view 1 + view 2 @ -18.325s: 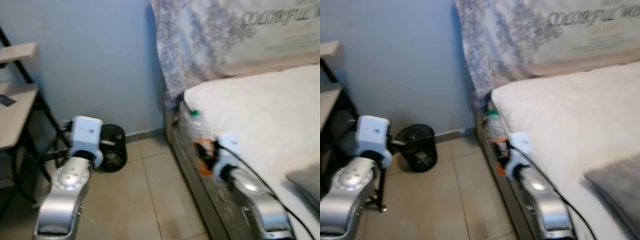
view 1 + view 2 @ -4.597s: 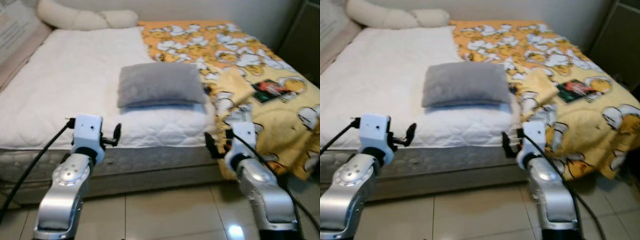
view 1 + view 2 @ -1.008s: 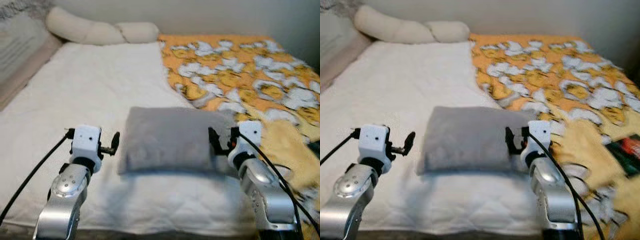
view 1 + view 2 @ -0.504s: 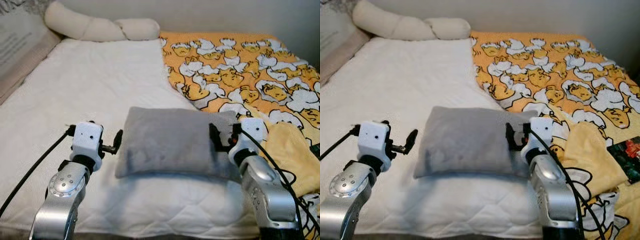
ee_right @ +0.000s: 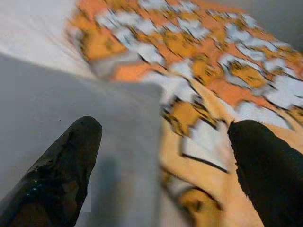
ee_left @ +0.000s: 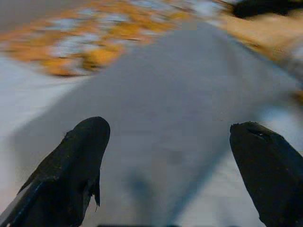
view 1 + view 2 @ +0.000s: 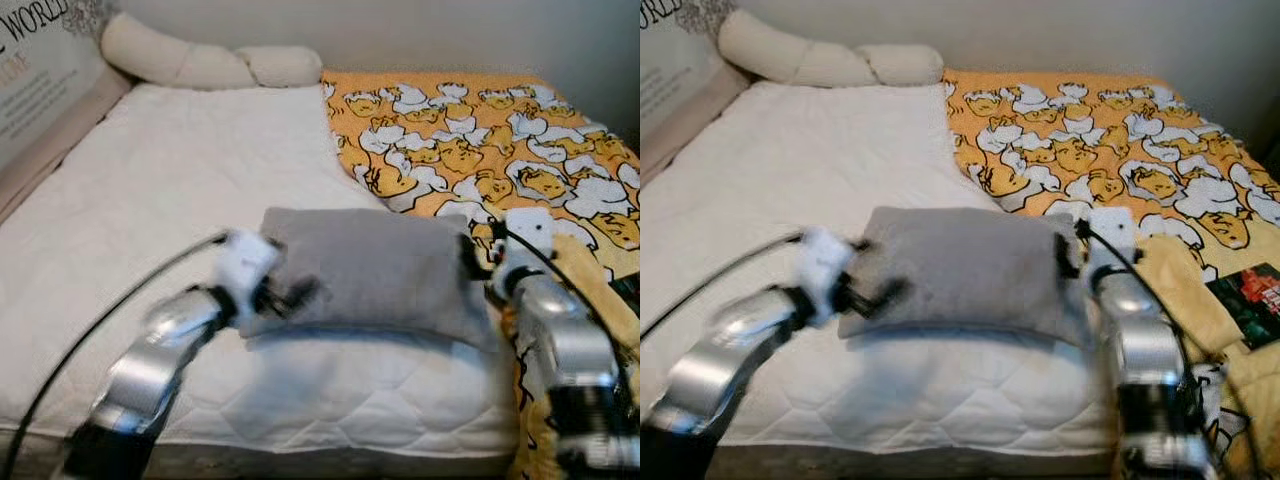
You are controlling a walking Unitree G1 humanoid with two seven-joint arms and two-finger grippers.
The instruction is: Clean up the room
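A grey pillow (image 7: 370, 262) lies flat on the white mattress (image 7: 150, 200), near the bed's front edge. My left gripper (image 7: 300, 294), blurred by motion, is at the pillow's left end. In the left wrist view it (image 6: 175, 161) is open, and the pillow (image 6: 180, 94) spreads between its fingers. My right gripper (image 7: 470, 258) is at the pillow's right end. It (image 5: 165, 165) is open in the right wrist view, with one finger over the pillow (image 5: 71, 99) and the other over the orange blanket (image 5: 199, 94).
An orange blanket (image 7: 480, 140) with white cartoon prints covers the bed's right side. A red and green packet (image 7: 1250, 290) lies on it. A long cream bolster (image 7: 200, 65) lies at the far edge. A printed headboard cover (image 7: 40, 80) stands on the left.
My left arm has swung right until its gripper is at the pillow's left end. My right gripper has moved forward along the pillow's right end. The pillow lies as before.
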